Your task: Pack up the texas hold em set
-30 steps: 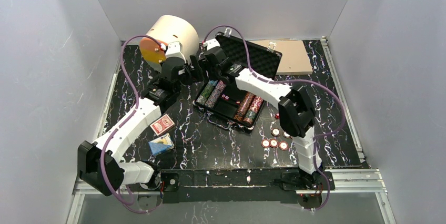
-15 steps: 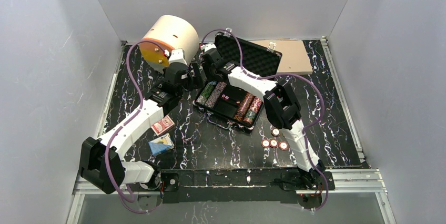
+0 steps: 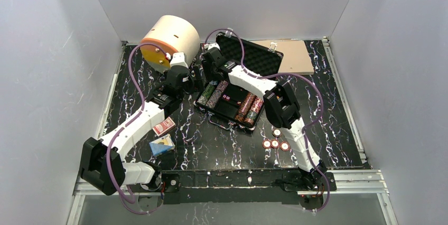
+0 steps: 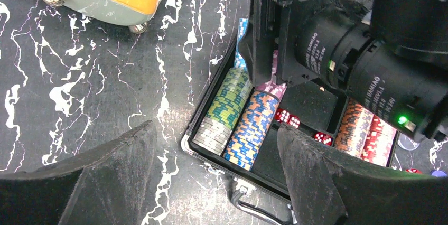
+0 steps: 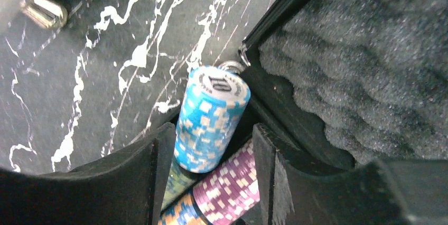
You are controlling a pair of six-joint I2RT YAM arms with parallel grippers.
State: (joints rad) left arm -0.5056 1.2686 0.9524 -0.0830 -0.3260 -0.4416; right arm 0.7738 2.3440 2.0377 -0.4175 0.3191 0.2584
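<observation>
The black briefcase [image 3: 224, 120] lies open, its foam lid [image 3: 259, 58] tilted back. Rows of striped chips [image 3: 212, 94] and red chips [image 3: 251, 108] lie in its base, with red dice [image 3: 226, 98] between them. My right gripper [image 3: 207, 66] is at the case's far left corner, part open around a light blue chip stack [image 5: 211, 124] tilted above the purple chips [image 5: 232, 188]. My left gripper [image 3: 193, 75] is open and empty, hovering over the table just left of the case. The red deck [image 3: 164, 126] and blue deck [image 3: 161, 144] lie on the table at the left.
Round buttons and loose chips [image 3: 275, 142] lie right of the case. The cream cylinder [image 3: 170, 39] stands at the back left, close to my left wrist. The tan board [image 3: 294, 56] lies behind the lid. The case handle [image 4: 259, 210] points to the near side.
My right gripper has moved left and down to the case's far left corner, around the blue stack. My left gripper has moved down slightly.
</observation>
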